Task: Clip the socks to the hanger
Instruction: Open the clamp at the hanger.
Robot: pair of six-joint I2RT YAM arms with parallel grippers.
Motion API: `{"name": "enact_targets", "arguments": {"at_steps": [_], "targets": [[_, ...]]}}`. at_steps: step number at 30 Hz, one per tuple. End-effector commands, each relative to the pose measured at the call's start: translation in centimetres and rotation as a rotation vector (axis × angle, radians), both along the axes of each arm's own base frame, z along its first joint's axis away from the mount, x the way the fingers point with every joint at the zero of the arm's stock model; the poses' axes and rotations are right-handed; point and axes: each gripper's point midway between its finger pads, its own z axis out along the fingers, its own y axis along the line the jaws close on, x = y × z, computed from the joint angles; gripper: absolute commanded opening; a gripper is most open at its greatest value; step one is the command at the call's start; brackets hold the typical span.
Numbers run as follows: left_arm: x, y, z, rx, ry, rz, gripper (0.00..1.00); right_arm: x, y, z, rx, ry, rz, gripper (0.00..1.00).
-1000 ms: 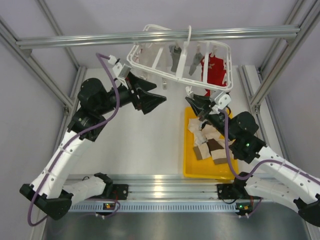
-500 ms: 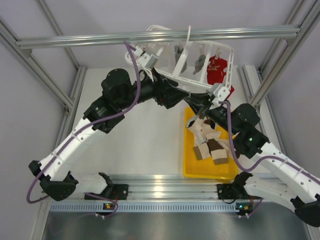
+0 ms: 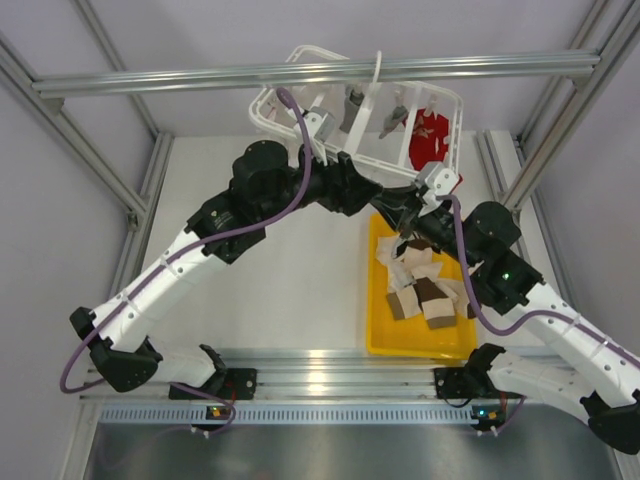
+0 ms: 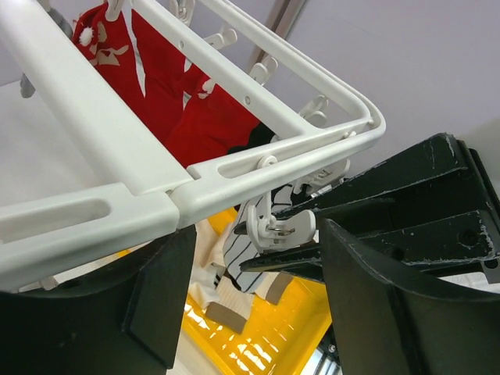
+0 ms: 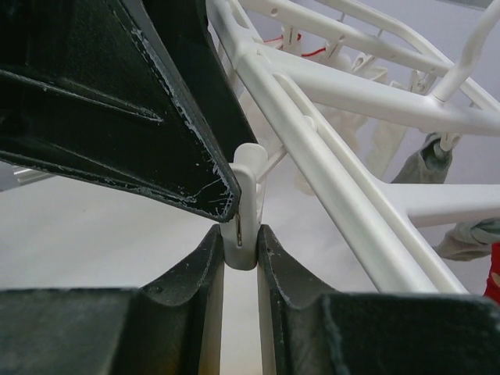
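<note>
No readable text, labels, brands, numbers in any view.

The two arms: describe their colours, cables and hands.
The left arm and right arm have white shells, black joints and a purple cable each. The left hand and right hand are black, with wedge-shaped, scuffed fingers.

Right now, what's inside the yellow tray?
Several cream-and-brown socks lie piled in the yellow tray. The right arm covers its far end, so anything there is hidden.
</note>
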Motion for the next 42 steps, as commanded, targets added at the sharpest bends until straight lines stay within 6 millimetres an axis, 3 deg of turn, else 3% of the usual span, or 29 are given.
{"name": "enact_targets", "arguments": {"at_steps": [1, 13, 17, 23, 27, 28, 29, 30, 31, 34, 40, 42], "targets": [[-0.1, 0.0, 2.7, -0.052, -0.054, 0.000, 0.68, -0.7, 0.0, 3.0, 0.041, -0.034, 0.034, 0.00], [-0.1, -0.9, 4.7, -0.121, -0.087, -0.024, 0.64, -0.9, 0.2, 2.7, 0.015, -0.032, 0.052, 0.00], [0.4, -1.1, 4.8, -0.118, -0.089, -0.012, 0.58, -0.9, 0.2, 2.7, 0.015, -0.034, 0.050, 0.00], [0.7, -1.2, 5.6, -0.126, -0.120, -0.007, 0.40, -1.0, 0.1, 2.6, 0.011, -0.038, 0.050, 0.00], [0.9, -1.1, 5.3, -0.121, -0.118, 0.004, 0.19, -1.2, 0.0, 2.3, 0.002, -0.034, 0.053, 0.00], [0.8, -1.0, 5.3, -0.122, -0.119, 0.005, 0.07, -1.2, 0.0, 2.2, -0.001, -0.031, 0.053, 0.03], [0.9, -1.0, 5.2, -0.121, -0.118, 0.005, 0.02, -1.2, -0.2, 1.8, -0.007, -0.026, 0.047, 0.10], [0.8, -1.1, 5.2, -0.124, -0.119, 0.004, 0.00, -1.4, -0.4, 2.0, -0.002, -0.032, 0.045, 0.19], [0.8, -1.0, 5.2, -0.126, -0.120, 0.004, 0.00, -1.5, -0.6, 1.9, -0.005, -0.029, 0.042, 0.34], [0.9, -1.1, 4.9, -0.126, -0.120, 0.002, 0.00, -1.6, -1.3, 1.6, -0.011, -0.020, 0.019, 0.61], [1.2, -1.2, 3.9, -0.113, -0.119, 0.013, 0.00, -3.5, -3.2, -1.3, -0.106, 0.069, 0.042, 0.83], [1.3, -1.2, 3.8, -0.115, -0.122, 0.014, 0.00, -4.6, -4.0, -3.4, -0.168, 0.125, 0.066, 0.88]]}}
